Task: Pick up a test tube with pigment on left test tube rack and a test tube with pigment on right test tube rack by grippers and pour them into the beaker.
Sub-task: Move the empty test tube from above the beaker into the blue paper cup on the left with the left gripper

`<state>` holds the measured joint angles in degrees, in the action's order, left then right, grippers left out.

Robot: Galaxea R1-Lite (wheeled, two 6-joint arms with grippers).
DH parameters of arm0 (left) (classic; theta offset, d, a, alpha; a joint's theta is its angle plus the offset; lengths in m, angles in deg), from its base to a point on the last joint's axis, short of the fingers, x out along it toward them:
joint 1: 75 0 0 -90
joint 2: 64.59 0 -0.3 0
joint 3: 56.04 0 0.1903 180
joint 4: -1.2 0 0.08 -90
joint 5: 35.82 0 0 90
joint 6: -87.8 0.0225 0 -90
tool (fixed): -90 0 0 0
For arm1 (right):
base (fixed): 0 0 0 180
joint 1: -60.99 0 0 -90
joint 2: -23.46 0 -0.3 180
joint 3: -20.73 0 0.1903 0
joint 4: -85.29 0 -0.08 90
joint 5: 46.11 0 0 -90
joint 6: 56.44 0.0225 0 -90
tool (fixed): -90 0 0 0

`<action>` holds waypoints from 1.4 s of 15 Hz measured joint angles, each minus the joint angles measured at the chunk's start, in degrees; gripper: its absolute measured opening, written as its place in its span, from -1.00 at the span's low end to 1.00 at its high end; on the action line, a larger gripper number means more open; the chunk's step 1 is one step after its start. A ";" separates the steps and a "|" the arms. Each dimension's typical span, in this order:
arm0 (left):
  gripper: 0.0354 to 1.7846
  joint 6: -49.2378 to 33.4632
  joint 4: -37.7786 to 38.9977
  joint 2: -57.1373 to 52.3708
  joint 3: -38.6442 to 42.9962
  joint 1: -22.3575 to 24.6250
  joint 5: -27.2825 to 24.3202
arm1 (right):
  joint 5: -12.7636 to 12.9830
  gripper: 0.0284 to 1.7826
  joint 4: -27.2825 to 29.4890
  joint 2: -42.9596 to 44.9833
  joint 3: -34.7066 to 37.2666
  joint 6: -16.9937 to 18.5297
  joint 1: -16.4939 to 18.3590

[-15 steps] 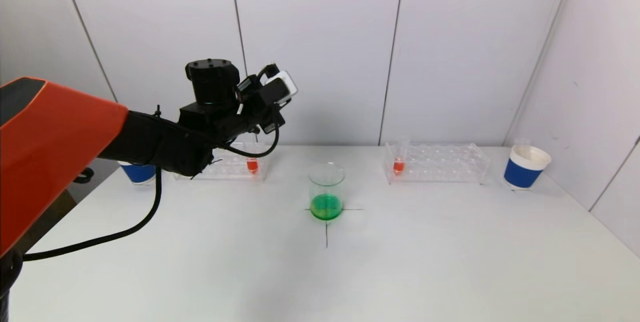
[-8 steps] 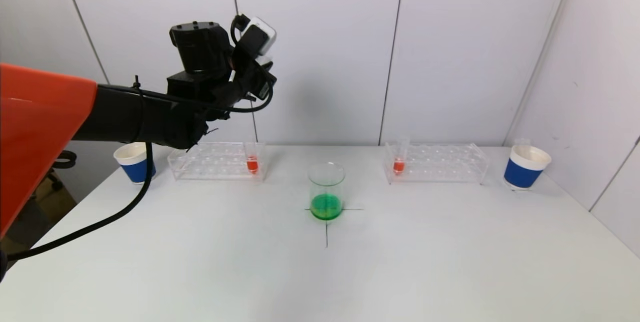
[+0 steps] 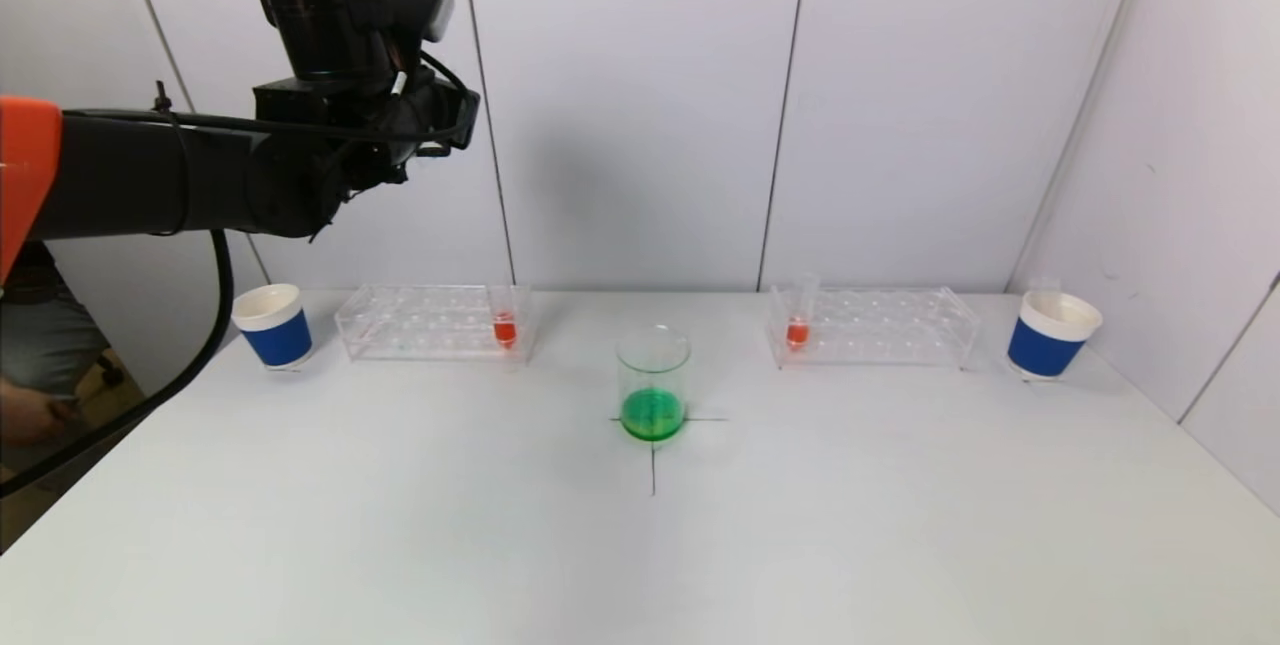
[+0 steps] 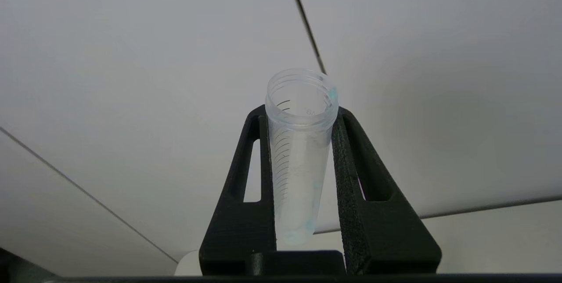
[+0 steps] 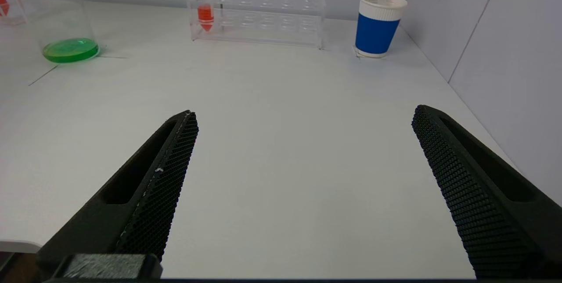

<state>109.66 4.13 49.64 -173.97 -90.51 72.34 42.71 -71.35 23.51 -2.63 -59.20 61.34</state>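
Note:
My left gripper (image 4: 302, 114) is shut on an empty clear test tube (image 4: 298, 151) with faint blue traces inside. The left arm's wrist (image 3: 345, 85) is raised high at the far left, above the left rack (image 3: 420, 325); its fingers are hidden in the head view. That rack holds a tube of red pigment (image 3: 505, 323). The right rack (image 3: 890, 327) holds another red tube (image 3: 797, 325), also seen in the right wrist view (image 5: 205, 13). The beaker (image 3: 652, 380) holds green liquid at the table's middle. My right gripper (image 5: 303, 114) is open and empty, low over the near right of the table.
A blue-and-white paper cup (image 3: 274, 327) stands left of the left rack. Another cup (image 3: 1052, 335) stands right of the right rack, with something clear sticking out of it. Wall panels close the back and the right side. A black cross marks the beaker's spot.
My left arm has lifted and swung up and to the left with the empty tube, uncovering the left rack and the left cup. Nothing on the table has moved.

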 joint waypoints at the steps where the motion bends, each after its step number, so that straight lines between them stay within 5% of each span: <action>1: -0.56 -0.17 -0.56 -0.48 -0.04 0.98 0.02 | -0.02 0.99 0.00 0.00 0.00 0.00 0.00; 9: -0.56 -9.35 -9.48 -4.25 -0.20 9.52 -0.61 | -0.02 0.99 0.00 0.00 0.00 -0.02 0.00; 21: -0.56 -13.74 -8.61 -5.00 6.78 23.50 -5.05 | 0.00 0.99 0.00 0.00 0.00 -0.02 0.00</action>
<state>95.92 -4.48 44.64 -167.19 -67.01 67.29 42.71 -71.35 23.51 -2.63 -59.22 61.34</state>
